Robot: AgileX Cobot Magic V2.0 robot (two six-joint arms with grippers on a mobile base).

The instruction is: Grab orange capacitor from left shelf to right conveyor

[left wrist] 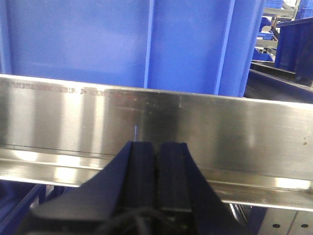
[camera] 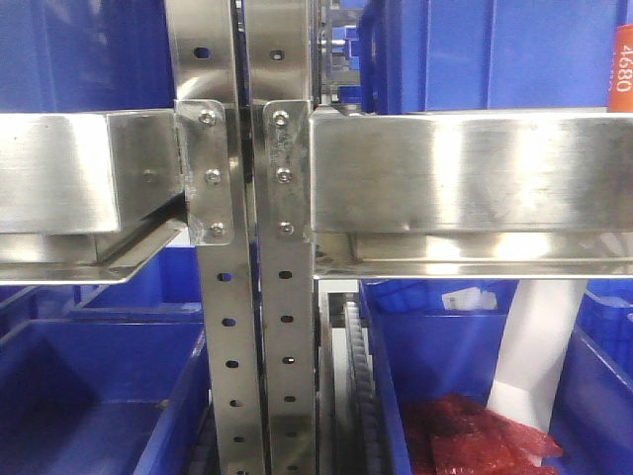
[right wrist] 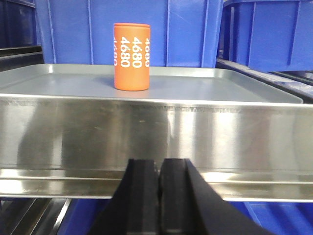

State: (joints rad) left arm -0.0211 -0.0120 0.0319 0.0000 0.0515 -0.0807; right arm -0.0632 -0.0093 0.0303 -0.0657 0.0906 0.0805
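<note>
Orange capacitor [right wrist: 131,57]: stands upright on the tray [right wrist: 234,88], above and slightly left of the right hand [right wrist: 159,166], likely the nearer one; fingers pressed together, pinching nothing.

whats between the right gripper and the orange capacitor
In the right wrist view, the shelf rail and a bare strip of tray lie between the right gripper and the capacitor.

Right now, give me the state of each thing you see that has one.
orange can: upright on the metal tray, not held.
left tool: shut, empty.
right tool: shut, empty.
red bags: lying crumpled in a lower blue bin.
</note>
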